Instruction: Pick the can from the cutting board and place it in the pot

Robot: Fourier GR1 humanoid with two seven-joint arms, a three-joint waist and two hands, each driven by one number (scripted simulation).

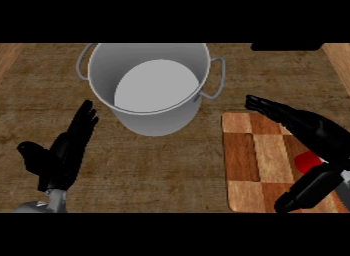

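Counter (170, 165): I see a brown, rough-grained top filling my view, with paler wooden strips along its left and right edges.

Pot (152, 87): a big grey metal pot stands near the counter's far edge, about midway across, with a loop handle on each side. I look straight into it and see only its pale bottom.

Cutting board (255, 160): a checkered wooden board lies at the counter's near right, running to the right edge of my view. Its far left corner sits just near-right of the pot, apart from it.

Right hand (311, 132): it is over the board, coming in from the lower right. The fingers reach out long toward the board's far edge and the thumb hangs down toward the near edge, so I read it as spread wide, not closed round anything.

Left hand (63, 155): at the counter's near left, its fingertips close to the pot's near left side. Fingers straight and pointing away from me, thumb out to the left, nothing in it.

Can (308, 161): I see only a small red patch of it on the board, tucked under my right hand between fingers and thumb. I cannot tell whether the hand touches it.
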